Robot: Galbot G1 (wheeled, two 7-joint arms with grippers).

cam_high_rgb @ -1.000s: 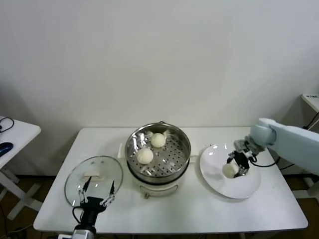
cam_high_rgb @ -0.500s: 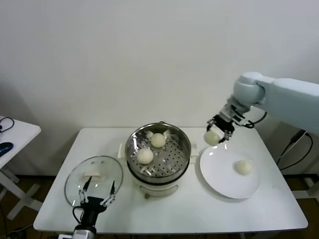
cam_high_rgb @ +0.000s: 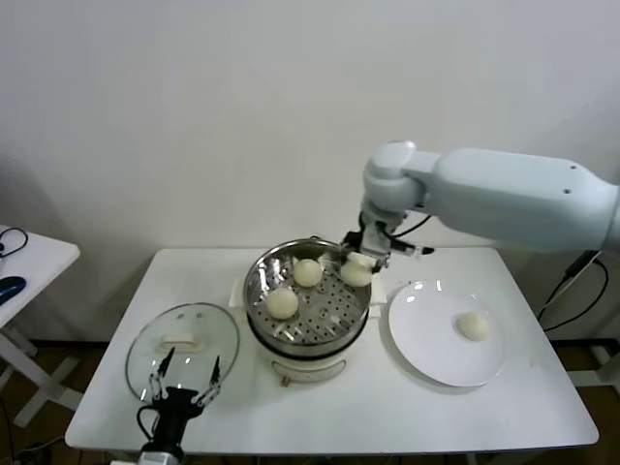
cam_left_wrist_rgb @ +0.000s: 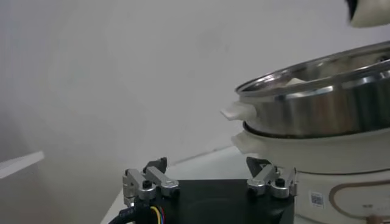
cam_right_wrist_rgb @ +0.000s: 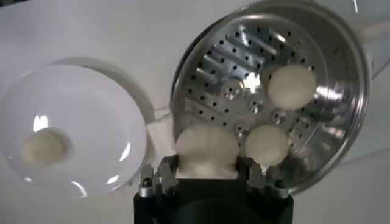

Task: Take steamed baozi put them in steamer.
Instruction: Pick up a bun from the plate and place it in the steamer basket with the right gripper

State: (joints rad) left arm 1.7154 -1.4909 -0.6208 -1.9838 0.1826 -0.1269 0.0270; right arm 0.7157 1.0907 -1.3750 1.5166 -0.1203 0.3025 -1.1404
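right claw (cam_high_rgb: 360, 263) pinching a bun (cam_high_rgb: 356, 274), held over the right rim of the steamer (cam_high_rgb: 308, 291), which sits mid surface (cam_high_rgb: 387, 407). two more buns on the holed tray inside: one (cam_high_rgb: 308, 272) toward the back, one (cam_high_rgb: 282, 303) toward the left. fourth bun (cam_high_rgb: 473, 325) sits alone on the white plate (cam_high_rgb: 426, 339), right side of the surface, touching nothing else. right wrist view shows the grip best: pads (cam_right_wrist_rgb: 159, 175) pressed on both sides of the held bun (cam_right_wrist_rgb: 206, 149), tray holes and the two loose buns beyond it, plate bun (cam_right_wrist_rgb: 44, 148) off to the side. head view hides the pads behind the bun. left claw (cam_high_rgb: 182, 384) parked at the front left edge of the surface, spread wide, by the glass lid (cam_high_rgb: 182, 341). left wrist view shows its two fingertips (cam_left_wrist_rgb: 150, 181) well apart and the steamer wall (cam_left_wrist_rgb: 317, 112) side-on, white base under it; buns inside mostly hidden there.
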